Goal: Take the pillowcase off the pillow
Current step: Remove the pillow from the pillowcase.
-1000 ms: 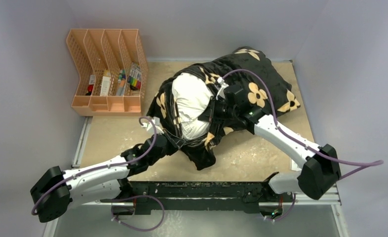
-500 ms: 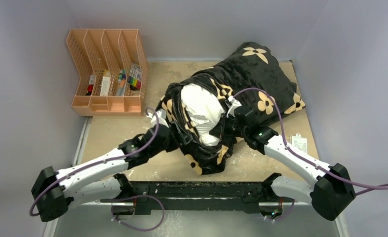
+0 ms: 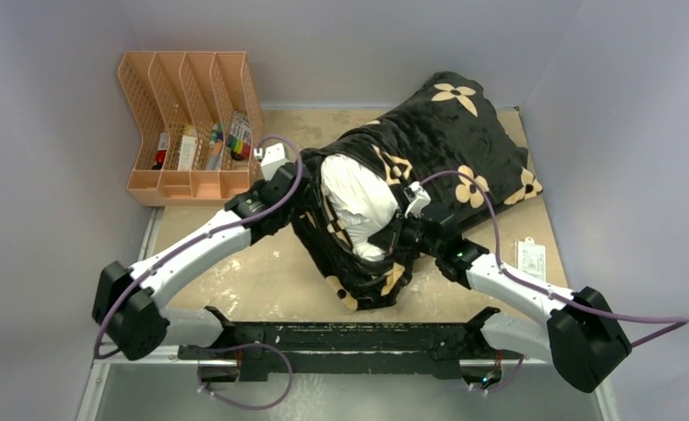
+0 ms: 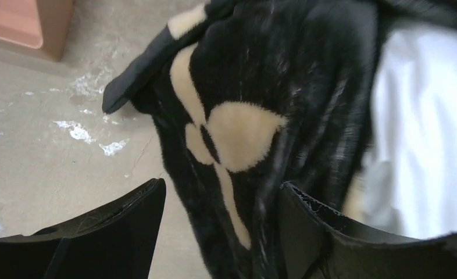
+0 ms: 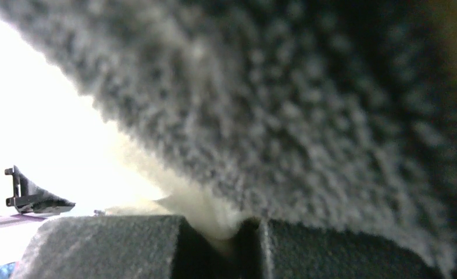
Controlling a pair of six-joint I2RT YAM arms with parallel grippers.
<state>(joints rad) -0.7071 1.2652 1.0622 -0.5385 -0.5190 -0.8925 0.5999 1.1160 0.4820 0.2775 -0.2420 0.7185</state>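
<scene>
Now the left arm (image 3: pixel 209 246) reaches up the left side of the table (image 3: pixel 236 272), with its wrist just beside the peach file organizer (image 3: pixel 188 123). A second ago it lay lower, with the left jaws closed at the near hem of the pillowcase (image 3: pixel 446 140). Those jaws have since let go and stand wide apart, holding nothing. The right arm (image 3: pixel 507 285) has drawn back toward the near edge, so its jaws are at the rim of the cover's mouth rather than over its middle. That move has uncovered a small white card (image 3: pixel 530 256) on the table at the right.

The pillowcase lies on the right half of the table, its long axis running diagonally from near-left to far-right. Its closed end points into the far right corner by the wall. Its open mouth faces near-left, where the white pillow (image 3: pixel 358 197) bulges out, most of it sheathed. Slack black fabric is bunched below the mouth toward the near edge.

The left jaws sit at the left rim of the mouth. In the left wrist view a tan flower motif (image 4: pixel 238 131) lies between the two black fingers (image 4: pixel 127 226); whether either touches the plush I cannot tell. The right jaws are at the right rim, pressed shut on a fold of the pillowcase, with a pale tuft pinched between them.
</scene>
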